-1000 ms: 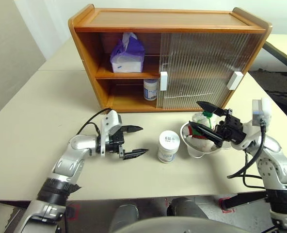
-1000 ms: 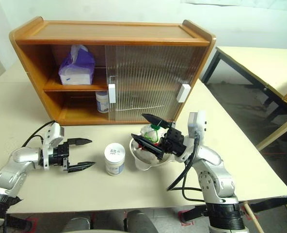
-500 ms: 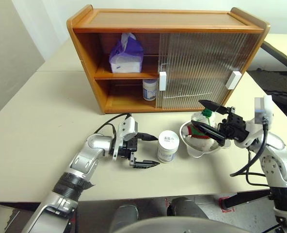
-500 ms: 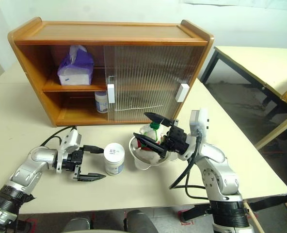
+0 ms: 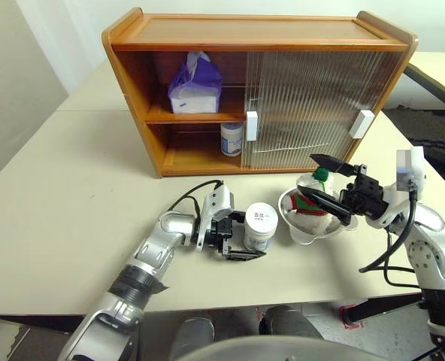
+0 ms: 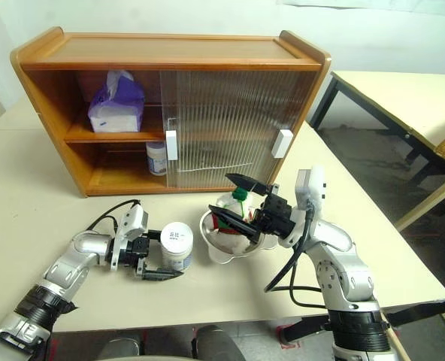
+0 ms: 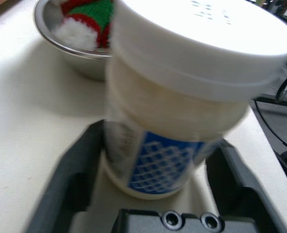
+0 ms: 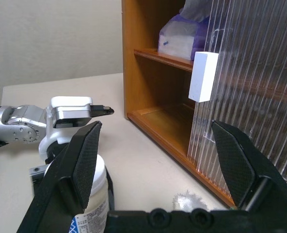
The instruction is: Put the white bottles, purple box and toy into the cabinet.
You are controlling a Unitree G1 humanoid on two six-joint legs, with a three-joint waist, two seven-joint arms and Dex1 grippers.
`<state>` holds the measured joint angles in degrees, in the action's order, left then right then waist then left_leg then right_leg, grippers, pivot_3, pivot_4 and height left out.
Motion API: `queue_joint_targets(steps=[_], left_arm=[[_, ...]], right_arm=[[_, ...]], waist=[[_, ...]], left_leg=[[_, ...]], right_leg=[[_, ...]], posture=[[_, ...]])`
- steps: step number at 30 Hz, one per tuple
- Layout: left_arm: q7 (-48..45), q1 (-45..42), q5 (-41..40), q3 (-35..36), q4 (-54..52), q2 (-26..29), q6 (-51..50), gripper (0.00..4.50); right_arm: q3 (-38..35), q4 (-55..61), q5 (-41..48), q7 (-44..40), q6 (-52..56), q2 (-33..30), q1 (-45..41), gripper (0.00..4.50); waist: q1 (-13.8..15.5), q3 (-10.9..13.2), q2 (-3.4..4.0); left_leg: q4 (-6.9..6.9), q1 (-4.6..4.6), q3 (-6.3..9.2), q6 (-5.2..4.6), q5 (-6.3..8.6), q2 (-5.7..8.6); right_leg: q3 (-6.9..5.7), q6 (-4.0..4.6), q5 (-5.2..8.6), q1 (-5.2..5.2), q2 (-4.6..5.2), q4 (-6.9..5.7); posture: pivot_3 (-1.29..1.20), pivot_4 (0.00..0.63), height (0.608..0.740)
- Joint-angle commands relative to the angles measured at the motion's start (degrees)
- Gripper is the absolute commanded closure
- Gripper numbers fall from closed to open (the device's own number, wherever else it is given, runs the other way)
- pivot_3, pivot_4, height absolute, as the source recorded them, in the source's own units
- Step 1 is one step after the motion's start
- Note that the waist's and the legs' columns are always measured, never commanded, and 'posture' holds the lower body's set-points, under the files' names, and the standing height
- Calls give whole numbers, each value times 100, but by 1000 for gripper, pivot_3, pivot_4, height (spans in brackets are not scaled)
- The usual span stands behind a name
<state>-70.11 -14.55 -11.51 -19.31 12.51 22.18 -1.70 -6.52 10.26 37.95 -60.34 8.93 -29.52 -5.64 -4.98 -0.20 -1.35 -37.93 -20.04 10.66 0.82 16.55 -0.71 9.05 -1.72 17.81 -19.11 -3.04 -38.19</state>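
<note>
One white bottle (image 5: 261,226) stands upright on the table, between the two fingers of my left gripper (image 5: 251,235). In the left wrist view one finger (image 7: 71,170) lies against the bottle (image 7: 182,97) and a small gap shows at the other finger (image 7: 240,179). A second white bottle (image 5: 232,138) stands on the cabinet's (image 5: 260,30) lower shelf. The purple box (image 5: 197,84) sits on the upper shelf. The toy (image 5: 313,197) lies in a silver bowl (image 5: 284,203). My right gripper (image 5: 307,177) hovers open just above it, holding nothing.
The cabinet's left bay stands open; both ribbed sliding doors (image 5: 313,105) cover its right part. The bowl sits close to the right of the bottle on the table. A dark-legged second table (image 6: 403,98) stands off to the right.
My left gripper has slid right along the table until its fingers straddle the bottle, and its jaws have narrowed a little. The right gripper has stayed above the bowl.
</note>
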Motion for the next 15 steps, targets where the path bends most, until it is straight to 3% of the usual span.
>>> queue_joint_targets(steps=[1,8,15], left_arm=[[37,49,23,-2,-4,64,-164,1426],[653,101,-52,650,62,292,-137,1428],[2214,-181,183,1579,509,316,53,1428]], right_arm=[[-57,0,-1,9,63,-36,-67,0],[-9,-36,-14,-13,87,-11,-117,0],[83,-35,-16,-67,91,47,-164,0]], waist=[[0,0,0],[-37,2,3],[-35,8,8]], left_leg=[[0,1,0,0,0,0],[1,4,0,-1,0,-1],[1,6,1,-6,-10,-2]], right_leg=[[0,-2,2,1,0,0],[0,0,4,2,-2,0],[1,5,-5,2,-4,0]], posture=[[-182,3,740],[-173,8,740],[-158,8,740]])
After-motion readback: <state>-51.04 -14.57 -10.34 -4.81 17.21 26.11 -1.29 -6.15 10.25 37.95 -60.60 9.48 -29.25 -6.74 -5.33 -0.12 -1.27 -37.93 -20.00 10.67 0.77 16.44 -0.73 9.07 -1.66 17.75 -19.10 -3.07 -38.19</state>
